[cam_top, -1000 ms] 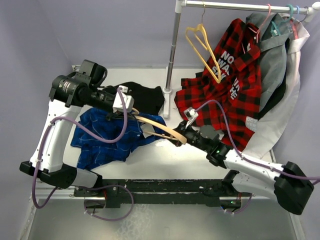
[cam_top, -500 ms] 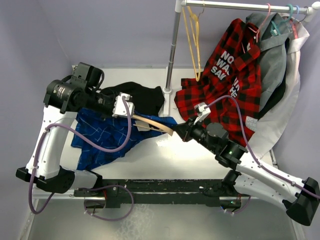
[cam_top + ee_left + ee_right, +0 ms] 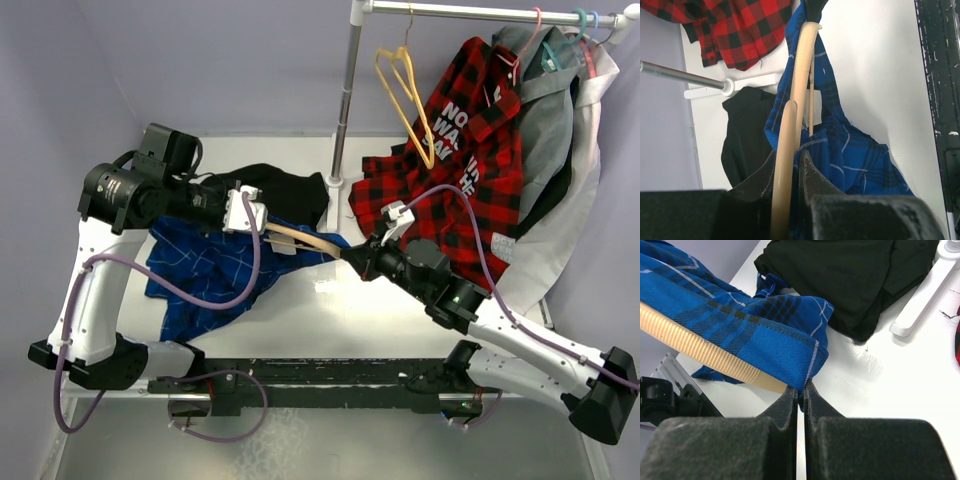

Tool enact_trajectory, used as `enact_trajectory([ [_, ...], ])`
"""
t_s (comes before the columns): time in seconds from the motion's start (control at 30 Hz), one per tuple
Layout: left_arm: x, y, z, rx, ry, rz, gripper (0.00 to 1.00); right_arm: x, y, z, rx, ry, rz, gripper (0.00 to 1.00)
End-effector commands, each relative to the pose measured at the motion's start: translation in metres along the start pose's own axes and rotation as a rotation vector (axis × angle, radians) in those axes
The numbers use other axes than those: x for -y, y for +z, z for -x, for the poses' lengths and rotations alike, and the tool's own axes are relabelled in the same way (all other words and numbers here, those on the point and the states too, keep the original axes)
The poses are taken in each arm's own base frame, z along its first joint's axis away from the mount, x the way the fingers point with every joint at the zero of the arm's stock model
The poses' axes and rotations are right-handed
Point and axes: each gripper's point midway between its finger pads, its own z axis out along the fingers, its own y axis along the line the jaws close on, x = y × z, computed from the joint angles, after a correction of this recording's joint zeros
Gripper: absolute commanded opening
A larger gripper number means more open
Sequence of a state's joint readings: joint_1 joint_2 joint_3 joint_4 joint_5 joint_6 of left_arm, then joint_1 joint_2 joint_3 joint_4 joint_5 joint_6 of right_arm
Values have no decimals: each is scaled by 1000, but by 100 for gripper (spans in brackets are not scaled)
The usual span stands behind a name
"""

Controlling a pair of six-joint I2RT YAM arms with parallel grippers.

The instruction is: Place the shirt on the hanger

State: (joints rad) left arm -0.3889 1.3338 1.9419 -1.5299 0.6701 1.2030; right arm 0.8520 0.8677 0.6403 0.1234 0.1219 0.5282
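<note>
The left gripper is clamped tight on one end of a thin pale tan triangular clothes hanger, which runs out from it, well above the table, toward the right arm. In the left wrist view the tan hanger's two rounded bars pass between the dark fingers, with blue cloth bunched against them. A bright blue button-up shirt with a thin white windowpane check hangs behind and below the tan hanger along much of its length. The rest of the blue shirt lies crumpled on the white table below the left arm, on the left half of the surface. The right gripper meets the far tip of the tan hanger, its jaws pressed together on a folded edge of the blue shirt. The right wrist view shows the cloth pinched just where it lies against the ribbed end of the tan hanger

Behind these, a plain black garment lies in a heap on the table, touching the blue shirt's far edge and close to the white foot of a metal clothes rack. A red-and-black plaid shirt with white lettering hangs from the rack's top rail and spills onto the far right part of the table. A yellow hanger hangs by its hook on the same rail, just left of the plaid shirt, and grey and white garments hang at the rail's right end
</note>
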Motion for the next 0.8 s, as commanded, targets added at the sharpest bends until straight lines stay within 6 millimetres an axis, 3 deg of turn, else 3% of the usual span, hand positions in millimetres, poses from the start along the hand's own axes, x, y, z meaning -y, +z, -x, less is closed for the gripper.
enact_trajectory([
  [0.0,-10,-40,22,-4,88,161,0,50,1,-28,-86,-55,-219,0],
  [0.33,-35,-45,-19,-191,122,319,0,49,-3,-29,-120,-47,-215,0],
  [0.53,-40,-31,-43,-243,85,331,0,7,-3,-23,-196,41,-60,0],
  [0.77,-69,-27,-41,-193,5,470,0,-40,10,-34,-330,148,133,0],
])
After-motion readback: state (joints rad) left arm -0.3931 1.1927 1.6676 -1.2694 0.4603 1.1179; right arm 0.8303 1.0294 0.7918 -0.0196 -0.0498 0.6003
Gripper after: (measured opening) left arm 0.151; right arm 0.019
